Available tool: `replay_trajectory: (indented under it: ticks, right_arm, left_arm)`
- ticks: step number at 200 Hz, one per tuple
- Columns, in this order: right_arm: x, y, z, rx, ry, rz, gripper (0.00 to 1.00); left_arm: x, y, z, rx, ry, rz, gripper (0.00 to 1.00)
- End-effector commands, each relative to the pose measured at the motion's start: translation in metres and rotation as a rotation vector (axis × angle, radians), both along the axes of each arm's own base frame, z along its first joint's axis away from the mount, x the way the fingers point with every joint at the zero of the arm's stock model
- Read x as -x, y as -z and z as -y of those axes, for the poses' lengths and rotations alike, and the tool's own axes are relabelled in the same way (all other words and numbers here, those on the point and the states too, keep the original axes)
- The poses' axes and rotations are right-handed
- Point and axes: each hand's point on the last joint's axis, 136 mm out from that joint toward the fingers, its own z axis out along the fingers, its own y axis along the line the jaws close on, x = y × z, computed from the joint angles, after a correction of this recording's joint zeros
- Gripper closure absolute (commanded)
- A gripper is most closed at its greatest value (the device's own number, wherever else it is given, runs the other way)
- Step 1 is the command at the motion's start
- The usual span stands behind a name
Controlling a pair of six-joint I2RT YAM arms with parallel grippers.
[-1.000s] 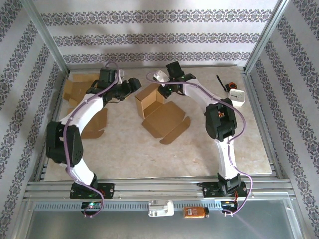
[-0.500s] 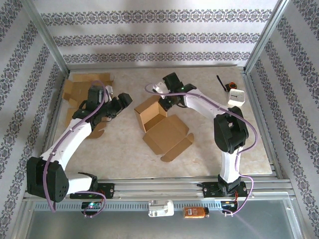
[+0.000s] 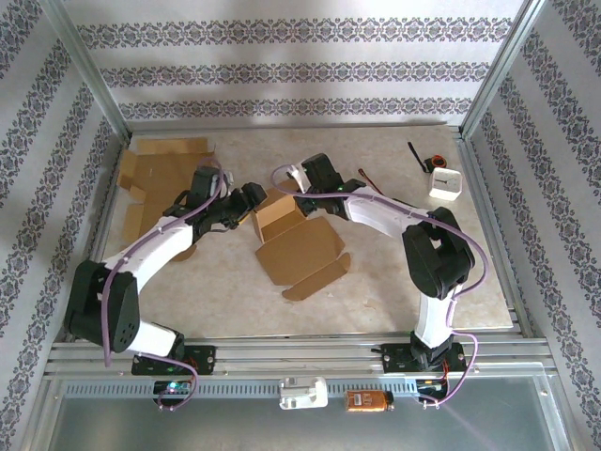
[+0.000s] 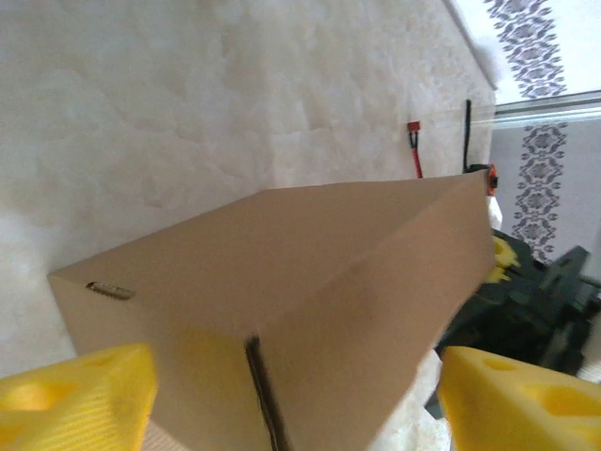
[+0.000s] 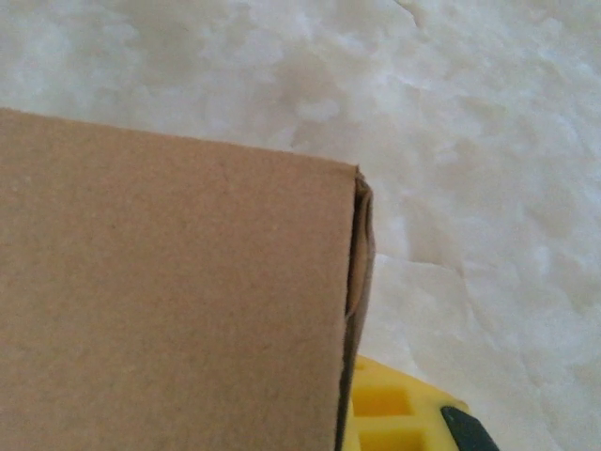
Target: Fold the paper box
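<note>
Here's where you stand: the paper box (image 3: 299,240) sits mid-desk (image 3: 404,282), half made. Its raised body is at the far-left end. The unfolded lid and flaps lie flat toward the near right, so the long axis runs on that diagonal, far-left to near-right.

Your right claw (image 3: 300,193) is at the right wall of the body, closed right down. From its wrist camera a cardboard panel edge runs in against the yellow finger (image 5: 394,409). I read that as a pinch on the wall, anchoring the box.

Your left claw (image 3: 247,199) is just beside the body's left side, and this one's wide open, nothing in it. Look at its wrist view: there's a yellow fingertip (image 4: 80,395) low on each side. A vertical corner of the box stands straight ahead between them, its seam nearly centred. No contact that I can make out.

So here's the relation that matters: the box lies dead ahead of the left claw, corner first, not face first. Both claws are at the body end; neither is near the loose flaps at the near-right end.

My call: if the left is to steady a wall, it wants squaring to a flat face before it closes, or the corner may crush or skid. Spare flat cardboard (image 3: 155,174) lies far left, well apart from the action.
</note>
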Motion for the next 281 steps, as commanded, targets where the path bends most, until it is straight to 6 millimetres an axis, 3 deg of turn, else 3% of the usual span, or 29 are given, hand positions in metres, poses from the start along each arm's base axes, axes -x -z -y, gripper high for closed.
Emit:
replay_trajectory:
  ticks: [1, 22, 88, 136, 179, 212, 228, 242, 264, 281]
  right_arm:
    - [0.0, -0.014, -0.005, -0.058, 0.019, 0.05, 0.89]
    - [-0.002, -0.013, -0.002, -0.127, 0.052, 0.073, 0.76]
    - [-0.008, 0.015, 0.012, -0.324, 0.162, 0.046, 0.7]
    - [-0.011, 0.029, 0.017, -0.341, 0.202, 0.045, 0.92]
    - [-0.016, 0.027, 0.014, -0.353, 0.201, 0.052, 0.76]
    - [-0.025, 0.02, 0.006, -0.36, 0.196, 0.078, 0.9]
    - [-0.025, 0.014, 0.01, -0.337, 0.186, 0.107, 0.96]
    - [-0.021, -0.005, 0.014, -0.307, 0.134, 0.158, 0.98]
    - [-0.014, -0.053, 0.028, -0.171, -0.002, 0.303, 1.0]
    - [-0.008, -0.096, 0.041, 0.003, -0.137, 0.423, 1.0]
  left_arm:
    - [-0.008, 0.002, 0.011, 0.024, 0.02, 0.025, 0.33]
    - [-0.007, 0.015, 0.013, 0.026, 0.015, -0.006, 0.43]
    - [-0.005, 0.017, 0.011, 0.005, 0.013, -0.011, 0.44]
    - [-0.006, 0.016, 0.012, 0.006, 0.017, -0.013, 0.44]
    - [-0.007, 0.011, 0.014, 0.021, 0.018, -0.002, 0.44]
    - [-0.008, 0.0, 0.012, 0.025, 0.004, 0.028, 0.36]
    - [-0.006, -0.014, 0.007, 0.011, -0.003, 0.067, 0.3]
    - [-0.001, -0.039, -0.002, -0.02, -0.013, 0.128, 0.24]
    - [0.015, -0.092, -0.03, -0.146, -0.054, 0.287, 0.19]
    - [0.032, -0.117, -0.054, -0.284, -0.08, 0.385, 0.17]
